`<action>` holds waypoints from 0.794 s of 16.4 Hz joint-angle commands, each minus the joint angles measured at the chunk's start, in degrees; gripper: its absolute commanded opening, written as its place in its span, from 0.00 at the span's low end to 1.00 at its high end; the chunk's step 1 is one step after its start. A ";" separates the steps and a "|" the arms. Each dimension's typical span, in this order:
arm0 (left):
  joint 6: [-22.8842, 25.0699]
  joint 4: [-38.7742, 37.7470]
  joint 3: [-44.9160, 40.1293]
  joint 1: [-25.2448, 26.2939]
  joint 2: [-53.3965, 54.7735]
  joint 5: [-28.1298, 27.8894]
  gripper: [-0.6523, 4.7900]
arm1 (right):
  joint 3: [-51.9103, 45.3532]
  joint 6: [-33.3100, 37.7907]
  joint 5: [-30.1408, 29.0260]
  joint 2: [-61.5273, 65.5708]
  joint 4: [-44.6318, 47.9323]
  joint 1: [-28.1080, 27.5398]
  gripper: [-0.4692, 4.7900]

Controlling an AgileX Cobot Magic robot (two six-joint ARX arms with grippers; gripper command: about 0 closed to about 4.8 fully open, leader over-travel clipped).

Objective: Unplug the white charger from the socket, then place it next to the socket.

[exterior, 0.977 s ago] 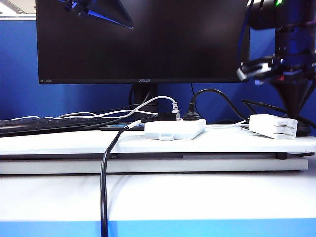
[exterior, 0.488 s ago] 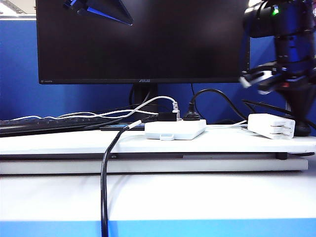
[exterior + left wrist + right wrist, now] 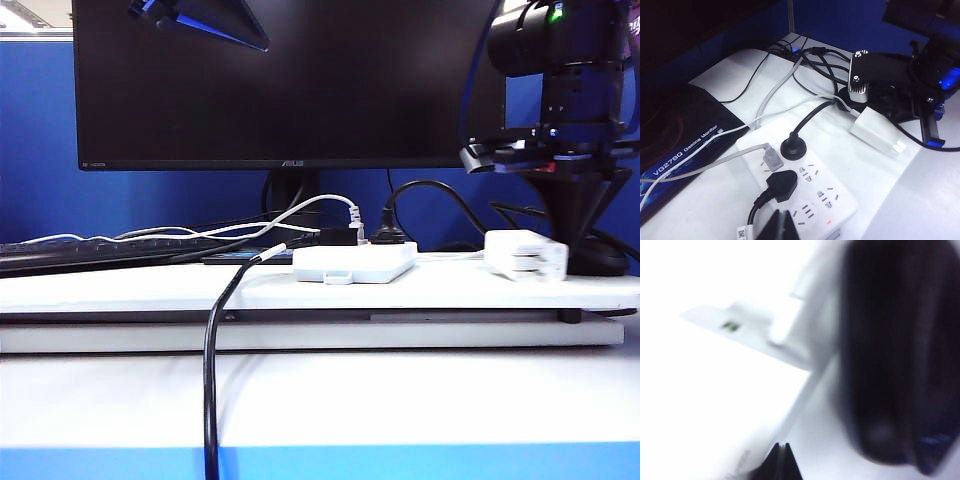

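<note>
Exterior view — monitor [image 3: 290, 80]: ASUS | left wrist — base [image 3: 685, 150]: VG278Q Gaming Monitor

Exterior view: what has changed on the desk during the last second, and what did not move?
The white charger slid left along the shelf, toward the socket, and turned, so its prongs no longer point right. The right gripper, shut, stands just behind it; whether it touches cannot be told. The left gripper is shut and holds nothing. The socket, its plugged-in cables, the monitor and the keyboard stayed in place.

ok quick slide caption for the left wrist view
White charger lies unplugged beside the socket, the right gripper just behind it.
</note>
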 commanded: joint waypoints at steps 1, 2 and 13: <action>-0.35 0.76 0.22 0.02 -0.37 0.26 0.11 | 0.13 0.22 -2.99 -0.20 1.36 0.94 0.08; -0.35 0.76 0.22 0.02 -0.39 0.26 0.11 | 0.15 0.26 -2.12 -0.20 1.42 1.01 0.08; -0.57 0.76 0.22 0.02 -0.42 0.66 0.11 | 0.13 3.28 -6.12 -0.17 6.88 1.88 0.08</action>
